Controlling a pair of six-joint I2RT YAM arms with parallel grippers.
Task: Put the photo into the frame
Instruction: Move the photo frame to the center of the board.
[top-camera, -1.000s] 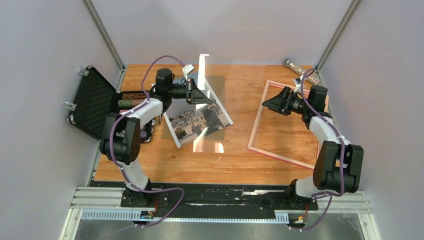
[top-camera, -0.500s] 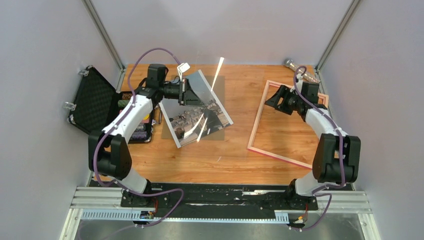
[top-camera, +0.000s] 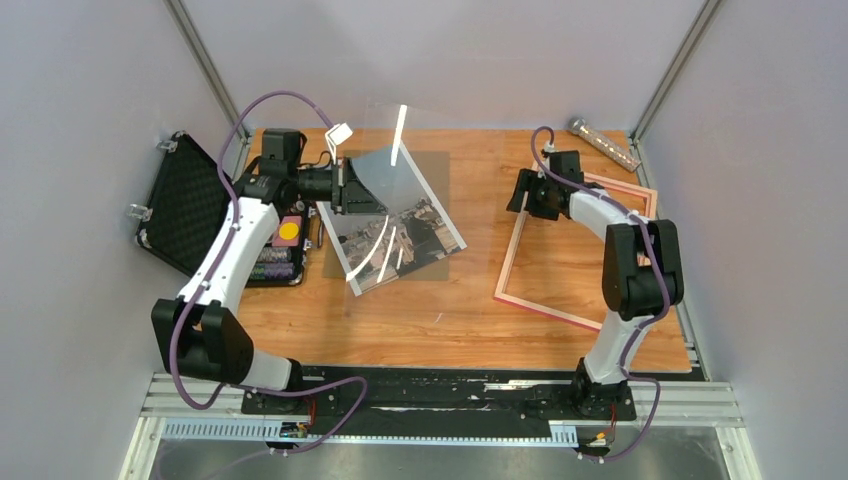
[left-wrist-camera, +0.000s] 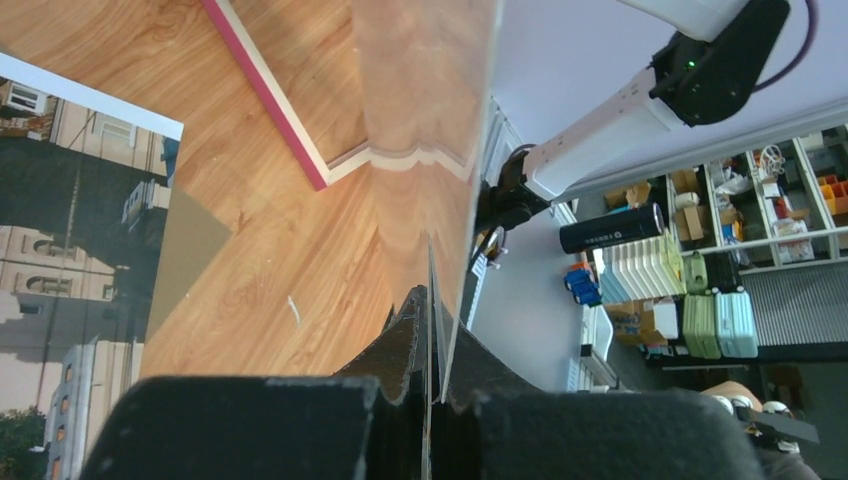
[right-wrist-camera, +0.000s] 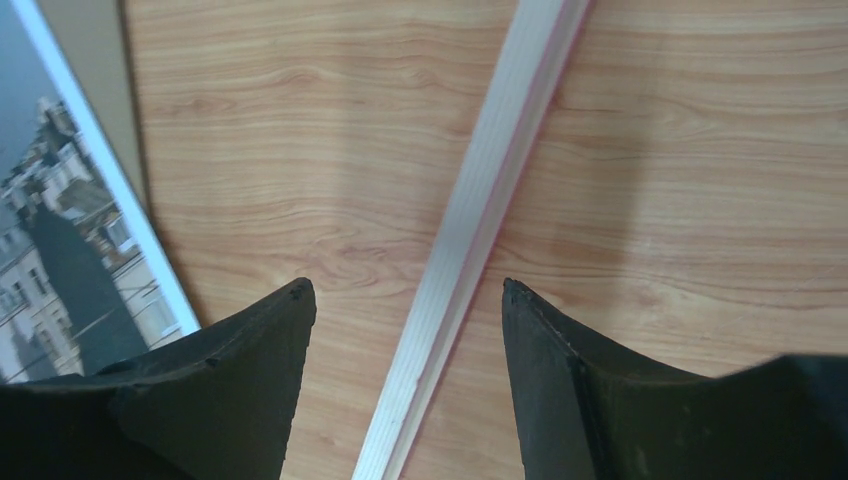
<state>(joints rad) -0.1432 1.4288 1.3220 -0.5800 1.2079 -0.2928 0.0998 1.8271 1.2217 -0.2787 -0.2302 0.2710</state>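
The photo (top-camera: 400, 235) of city rooftops lies flat at centre-left on a brown backing board (top-camera: 432, 168). To its right the pink frame (top-camera: 513, 255) lies flat on the wood. My left gripper (top-camera: 345, 187) is shut on the edge of a clear glossy sheet (top-camera: 385, 172), holding it tilted above the photo. In the left wrist view the clear sheet (left-wrist-camera: 430, 120) runs edge-on from between the left gripper (left-wrist-camera: 430, 300) jaws. My right gripper (top-camera: 520, 193) hovers open over the frame's left rail near its far corner. That frame rail (right-wrist-camera: 480, 200) passes between the right gripper (right-wrist-camera: 405, 290) fingers without touching them.
An open black case (top-camera: 190, 205) holding small items sits at the table's left edge, beside my left arm. A glittery tube (top-camera: 605, 143) lies at the back right corner. Grey walls enclose the table on three sides.
My left arm has risen and shifted a little left, carrying the clear sheet. The right gripper came down toward the frame's left rail and narrowed a little.
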